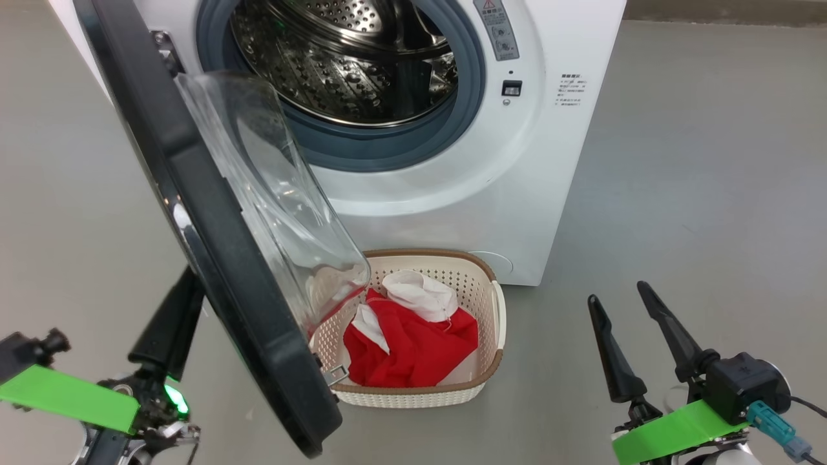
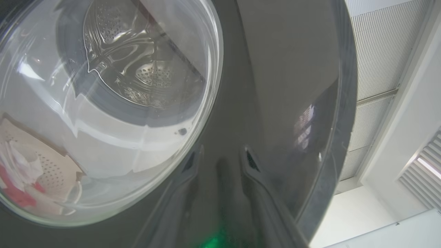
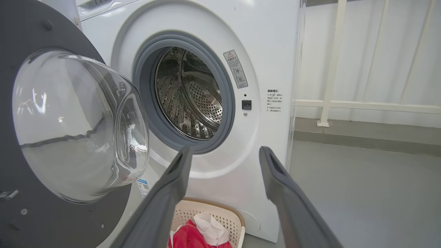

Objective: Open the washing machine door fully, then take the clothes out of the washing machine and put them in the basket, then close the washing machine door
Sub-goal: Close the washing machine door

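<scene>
The washing machine door (image 1: 213, 245) stands swung out from the washing machine (image 1: 517, 181) on its left-side hinge, its black rim edge-on to the head view and its clear glass bowl (image 1: 278, 194) bulging toward the opening. Behind it the grey rubber ring (image 1: 387, 145) and the perforated steel drum (image 1: 349, 64) show. The basket (image 1: 426, 253) sits on the grey floor (image 1: 678, 194) just in front of the machine's base, its left end hidden behind the door's lower edge in the head view. The clothes (image 1: 413, 349), red fabric with a white cloth piece (image 1: 420, 294) on top, lie inside it. The left pincer (image 2: 220, 156) is on the outer side of the door, close against the glossy rim, its fingers a little apart with nothing between them. The right pincer (image 1: 617, 294) hovers well off to the right of the basket, above the floor, spread wide and holding nothing.
</scene>
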{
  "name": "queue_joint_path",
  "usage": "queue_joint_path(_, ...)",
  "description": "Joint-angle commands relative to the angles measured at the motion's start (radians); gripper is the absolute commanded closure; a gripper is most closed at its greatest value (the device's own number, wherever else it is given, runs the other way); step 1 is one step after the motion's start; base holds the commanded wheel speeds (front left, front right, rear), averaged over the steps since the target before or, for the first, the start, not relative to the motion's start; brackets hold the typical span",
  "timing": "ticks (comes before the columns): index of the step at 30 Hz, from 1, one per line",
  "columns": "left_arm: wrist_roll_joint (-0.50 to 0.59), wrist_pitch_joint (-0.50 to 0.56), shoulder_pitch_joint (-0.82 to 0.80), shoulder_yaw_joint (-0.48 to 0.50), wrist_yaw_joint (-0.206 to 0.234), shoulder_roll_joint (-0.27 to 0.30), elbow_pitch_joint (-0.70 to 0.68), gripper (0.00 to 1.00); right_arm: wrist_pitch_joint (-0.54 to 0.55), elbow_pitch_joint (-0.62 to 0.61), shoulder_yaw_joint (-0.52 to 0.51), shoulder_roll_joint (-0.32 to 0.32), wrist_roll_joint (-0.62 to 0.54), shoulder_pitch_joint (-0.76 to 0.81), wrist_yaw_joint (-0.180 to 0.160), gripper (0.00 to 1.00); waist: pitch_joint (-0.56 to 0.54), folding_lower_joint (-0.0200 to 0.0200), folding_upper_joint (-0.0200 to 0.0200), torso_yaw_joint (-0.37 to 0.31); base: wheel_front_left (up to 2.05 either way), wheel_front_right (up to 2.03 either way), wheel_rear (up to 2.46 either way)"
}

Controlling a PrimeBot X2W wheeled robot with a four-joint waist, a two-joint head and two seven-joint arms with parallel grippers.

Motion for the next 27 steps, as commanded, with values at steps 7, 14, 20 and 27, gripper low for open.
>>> queue_joint_path(7, 0.251, -0.188, -0.003, 0.031, -0.095, 0.053, -0.025, 0.00, -0.014, -0.028, -0.010, -0.004, -0.010, -0.055, 0.006, 0.00, 0.010, 0.0000, 0.0000, 0.005, 0.00, 0.00, 0.00)
queue_joint_path(14, 0.513, -0.387, 0.046, -0.040, -0.112, 0.108, -0.066, 0.00, -0.014, -0.043, -0.025, -0.004, -0.029, -0.056, 0.006, 0.00, 0.013, 0.0000, 0.0000, 0.007, 0.00, 0.00, 0.00)
queue_joint_path(20, 0.763, -0.569, 0.122, -0.091, -0.113, 0.169, -0.103, 0.00, -0.014, -0.075, -0.051, -0.004, -0.041, -0.033, 0.006, 0.00, 0.005, 0.0000, 0.0000, 0.010, 0.00, 0.00, 0.00)
queue_joint_path(27, 0.968, -0.652, 0.182, -0.138, -0.086, 0.194, -0.133, 0.00, -0.014, -0.122, -0.070, -0.004, -0.052, 0.009, 0.006, 0.00, 0.007, 0.0000, 0.0000, 0.018, 0.00, 0.00, 0.00)
